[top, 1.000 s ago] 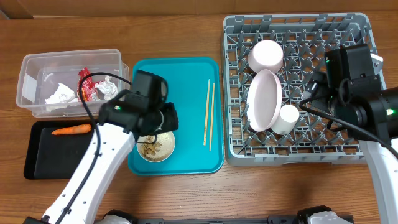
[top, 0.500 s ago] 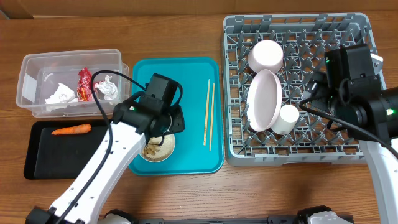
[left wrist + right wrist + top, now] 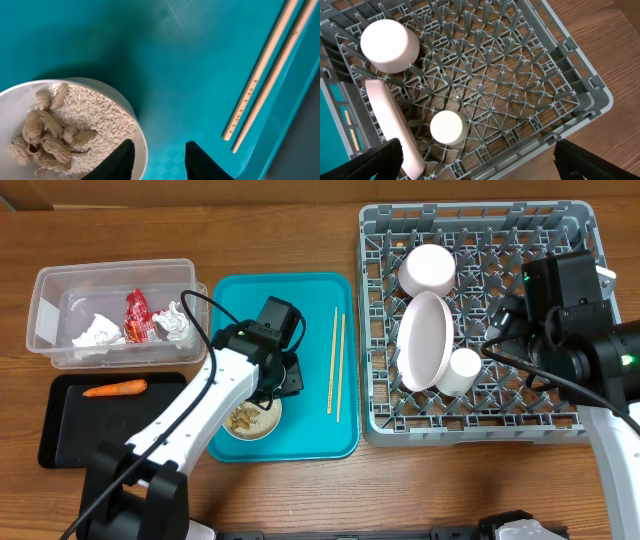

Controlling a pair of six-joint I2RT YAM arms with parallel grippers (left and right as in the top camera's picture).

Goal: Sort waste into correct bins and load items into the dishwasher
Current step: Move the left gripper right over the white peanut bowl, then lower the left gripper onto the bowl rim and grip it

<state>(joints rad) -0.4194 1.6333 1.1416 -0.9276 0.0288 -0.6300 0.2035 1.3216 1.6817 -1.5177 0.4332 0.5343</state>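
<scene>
A white bowl (image 3: pixel 245 423) of rice and beige food scraps (image 3: pixel 47 135) sits on the teal tray (image 3: pixel 300 300). My left gripper (image 3: pixel 161 161) is open just over the bowl's right rim (image 3: pixel 141 145), one finger above the rice and the other above the tray. The chopsticks (image 3: pixel 336 365) lie to its right (image 3: pixel 265 75). In the dishwasher (image 3: pixel 540 415) stand the plate (image 3: pixel 424 340), an upturned bowl (image 3: pixel 428 270) and the cup (image 3: pixel 464 370). My right gripper (image 3: pixel 485 165) hangs wide open above the rack, holding nothing.
The clear tub (image 3: pixel 50 290) at the far left holds tissues (image 3: pixel 95 330) and the red wrapper (image 3: pixel 137 315). The black tray (image 3: pixel 100 435) in front of it holds the carrot (image 3: pixel 115 389). The rack's right half (image 3: pixel 520 85) has bare pegs.
My left arm has come down over the bowl's right rim. The right arm has not moved.
</scene>
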